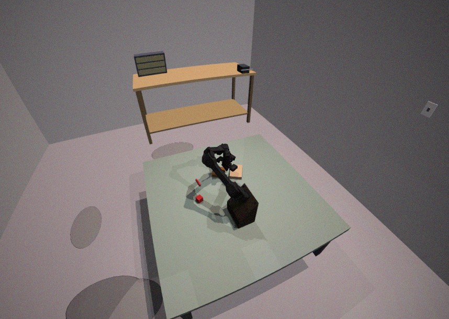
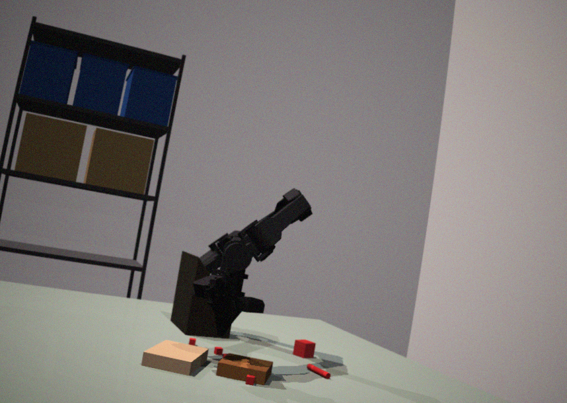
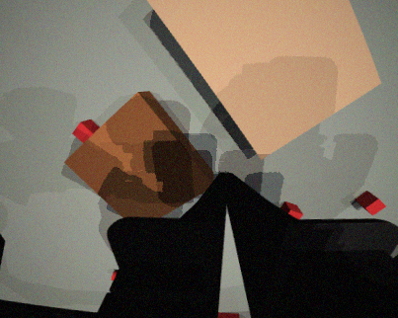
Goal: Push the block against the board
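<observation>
The square block, orange-brown wood, lies flat on the table. The board, larger and pale wood, lies beside it. A gap separates them, and the block is turned relative to the board. In the wrist view the block's upper-right edge faces the gap. My gripper is shut and empty. In the wrist view its tips appear just past the block's right corner, below the board's near corner. Their height is hard to tell; in the top view they are hidden.
Small red cubes lie around the block and board. A larger red cube and a red cylinder lie farther off, on the block's side away from the board.
</observation>
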You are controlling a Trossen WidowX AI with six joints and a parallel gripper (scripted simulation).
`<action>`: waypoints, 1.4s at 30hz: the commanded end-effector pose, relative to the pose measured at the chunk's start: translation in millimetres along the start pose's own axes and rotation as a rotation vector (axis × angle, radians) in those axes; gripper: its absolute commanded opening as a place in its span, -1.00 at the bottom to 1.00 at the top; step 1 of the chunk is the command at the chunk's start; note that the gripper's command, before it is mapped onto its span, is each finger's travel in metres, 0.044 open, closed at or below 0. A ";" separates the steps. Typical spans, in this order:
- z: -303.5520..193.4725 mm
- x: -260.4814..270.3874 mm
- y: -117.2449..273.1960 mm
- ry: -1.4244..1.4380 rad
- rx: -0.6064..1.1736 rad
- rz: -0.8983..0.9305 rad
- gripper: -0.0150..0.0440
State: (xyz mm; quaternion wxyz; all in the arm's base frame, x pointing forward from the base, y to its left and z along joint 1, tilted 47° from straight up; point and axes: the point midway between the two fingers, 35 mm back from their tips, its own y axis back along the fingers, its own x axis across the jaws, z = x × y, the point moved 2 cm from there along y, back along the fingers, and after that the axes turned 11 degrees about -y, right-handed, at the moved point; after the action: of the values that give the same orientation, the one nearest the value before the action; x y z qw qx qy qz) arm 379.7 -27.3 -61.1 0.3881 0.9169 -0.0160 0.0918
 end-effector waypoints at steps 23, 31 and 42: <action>146.1 -63.1 -6.8 -0.888 0.010 -0.009 -0.49; 153.1 -67.7 -20.5 -0.936 0.013 -0.010 -0.49; 150.4 -66.9 -63.6 -0.936 0.017 -0.011 -0.49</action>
State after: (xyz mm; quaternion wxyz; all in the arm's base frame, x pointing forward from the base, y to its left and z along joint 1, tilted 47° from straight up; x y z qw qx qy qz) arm 341.2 -91.9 -221.7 0.3358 0.8629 -0.1761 -0.3340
